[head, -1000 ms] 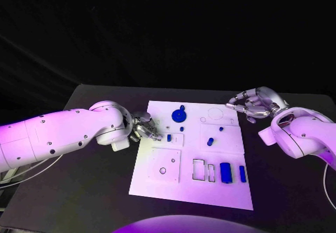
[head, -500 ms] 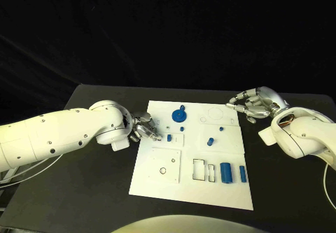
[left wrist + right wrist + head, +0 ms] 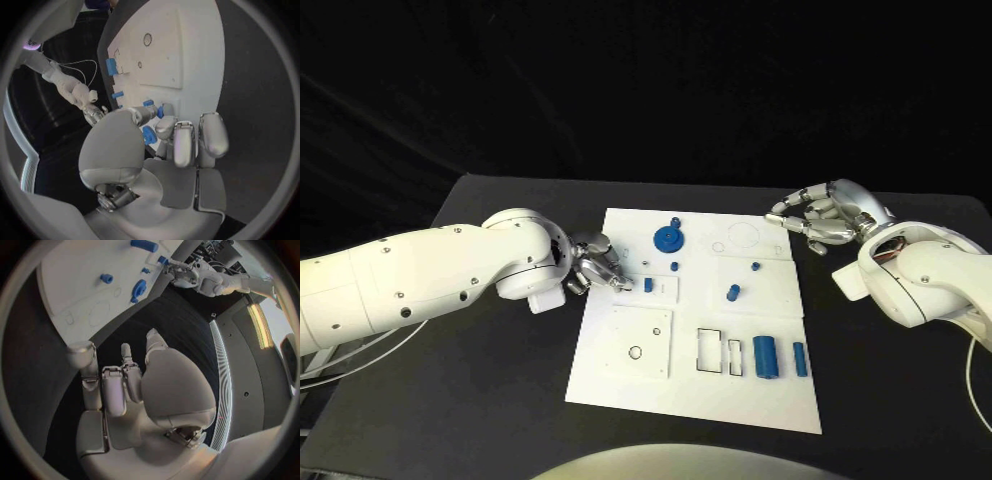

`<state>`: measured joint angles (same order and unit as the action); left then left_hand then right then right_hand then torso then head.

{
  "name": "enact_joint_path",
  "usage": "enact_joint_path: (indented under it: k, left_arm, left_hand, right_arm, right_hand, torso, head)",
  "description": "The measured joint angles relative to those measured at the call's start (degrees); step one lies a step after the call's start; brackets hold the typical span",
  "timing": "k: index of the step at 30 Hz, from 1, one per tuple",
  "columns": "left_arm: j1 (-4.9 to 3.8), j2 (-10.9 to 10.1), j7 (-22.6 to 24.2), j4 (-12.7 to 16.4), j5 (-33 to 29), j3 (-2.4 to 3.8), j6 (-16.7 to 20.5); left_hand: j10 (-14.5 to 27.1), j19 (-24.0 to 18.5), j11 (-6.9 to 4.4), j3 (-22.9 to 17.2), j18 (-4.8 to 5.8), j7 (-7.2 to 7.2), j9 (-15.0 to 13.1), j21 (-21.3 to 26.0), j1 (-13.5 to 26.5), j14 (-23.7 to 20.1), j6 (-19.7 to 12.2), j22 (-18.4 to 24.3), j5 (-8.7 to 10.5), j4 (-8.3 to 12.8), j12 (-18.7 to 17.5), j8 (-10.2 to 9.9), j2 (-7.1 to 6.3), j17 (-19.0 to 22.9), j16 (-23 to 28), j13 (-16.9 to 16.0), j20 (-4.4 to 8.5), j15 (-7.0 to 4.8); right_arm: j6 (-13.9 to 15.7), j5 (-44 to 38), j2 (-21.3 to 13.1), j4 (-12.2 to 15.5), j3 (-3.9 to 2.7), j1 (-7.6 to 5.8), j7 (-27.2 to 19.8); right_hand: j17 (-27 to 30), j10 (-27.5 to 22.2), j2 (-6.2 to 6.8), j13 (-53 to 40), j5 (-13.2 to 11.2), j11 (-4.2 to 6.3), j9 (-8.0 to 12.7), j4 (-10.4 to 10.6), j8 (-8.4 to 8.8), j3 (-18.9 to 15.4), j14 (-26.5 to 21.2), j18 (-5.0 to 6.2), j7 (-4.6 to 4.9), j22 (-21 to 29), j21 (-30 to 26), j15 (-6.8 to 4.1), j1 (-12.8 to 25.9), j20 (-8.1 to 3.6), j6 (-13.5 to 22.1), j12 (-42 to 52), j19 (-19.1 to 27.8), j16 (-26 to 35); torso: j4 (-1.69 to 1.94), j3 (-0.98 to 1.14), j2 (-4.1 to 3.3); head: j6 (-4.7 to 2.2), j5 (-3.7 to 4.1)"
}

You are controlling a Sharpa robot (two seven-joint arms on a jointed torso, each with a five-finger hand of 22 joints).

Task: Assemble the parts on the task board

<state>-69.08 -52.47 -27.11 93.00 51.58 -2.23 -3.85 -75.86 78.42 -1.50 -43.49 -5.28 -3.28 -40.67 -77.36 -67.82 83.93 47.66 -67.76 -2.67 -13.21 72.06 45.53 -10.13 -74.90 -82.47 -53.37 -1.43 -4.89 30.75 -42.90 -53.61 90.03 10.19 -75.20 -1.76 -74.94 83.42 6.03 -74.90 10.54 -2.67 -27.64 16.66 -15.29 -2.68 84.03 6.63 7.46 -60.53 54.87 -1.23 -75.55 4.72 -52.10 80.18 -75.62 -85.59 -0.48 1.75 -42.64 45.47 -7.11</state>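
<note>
- The white board (image 3: 692,390) lies in the middle of the black table (image 3: 473,400), with black dark behind.
- Blue parts (image 3: 764,355) sit on the board.
- Left hand (image 3: 599,266), at the board's left edge, has fingers curled; whether it holds anything cannot be told.
- Right hand (image 3: 822,216), at the board's far right corner, has fingers curled on nothing.

Black table (image 3: 488,400), white task board (image 3: 689,395) lying flat

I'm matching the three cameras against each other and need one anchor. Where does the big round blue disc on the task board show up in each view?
Head view: the round blue disc lies near the task board's far edge, between the two hands.
Left wrist view: a blue piece, partly hidden beside the left hand's fingers, may be it; I cannot tell.
Right wrist view: the disc sits close to the board's edge.
Shared landmark: the white board itself.
</note>
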Motion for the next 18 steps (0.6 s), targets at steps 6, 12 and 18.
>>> enact_joint_path:
  k: [6, 12, 18]
  left_arm:
    - [0.21, -0.7, 0.7, 0.9, -1.6, -0.15, -0.3]
    - [0.24, -1.5, 1.6, 1.5, -3.1, -0.09, -0.7]
    - [0.23, -1.7, 2.4, 1.6, -4.0, -0.02, -1.0]
  left_hand:
    - [0.0, 0.0, 0.0, -1.6, 0.0, 0.04, 0.2, 0.0, 0.6, 0.0, 0.2, 0.0, 0.02, 1.3, 0.0, 0.1, -0.15, 0.0, 0.0, 0.0, 0.0, 0.0]
    - [0.0, 0.0, 0.0, -1.7, 0.01, 0.04, 0.2, 0.0, 0.6, 0.0, 0.2, 0.0, 0.03, 1.3, 0.0, 0.1, -0.15, 0.0, 0.0, 0.0, 0.0, 0.0]
    - [0.0, 0.0, 0.0, -1.7, 0.01, 0.03, 0.1, 0.0, 1.1, 0.0, 0.2, 0.2, 0.03, 1.4, 0.0, 0.1, -0.22, 0.0, 0.0, 0.2, 0.0, 0.0]
  right_arm:
    - [0.0, 0.0, 0.0, 0.0, -0.02, 0.02, 0.0]
    - [0.0, 0.0, 0.0, 0.0, -0.01, 0.03, 0.0]
    - [0.0, 0.0, 0.0, -0.1, 0.0, 0.07, 0.0]
  right_hand:
    - [0.0, 0.0, 0.0, 0.0, 0.0, 0.0, 0.0, 0.0, 0.0, 0.0, 0.0, 0.0, 0.0, 0.0, 0.0, 0.0, 0.0, 0.0, 0.0, 0.0, 0.0, 0.0]
    - [0.0, 0.0, 0.0, 0.0, 0.0, 0.0, 0.0, 0.0, 0.0, 0.0, 0.0, -0.01, 0.0, 0.0, 0.0, 0.0, 0.0, 0.0, 0.0, 0.0, 0.0, 0.0]
    - [0.0, 0.0, 0.0, 0.0, 0.0, 0.0, 0.0, 0.2, 0.0, -0.2, 0.0, 0.0, -0.21, 0.0, 0.0, 0.0, 0.0, 0.0, 0.2, 0.0, 0.0, 0.0]
  torso:
    - [0.0, -0.04, -0.02]
    - [0.03, -0.05, -0.02]
    - [0.03, -0.06, 0.01]
  head:
    - [-0.01, 0.04]
    - [0.08, 0.12]
    - [0.1, 0.08]
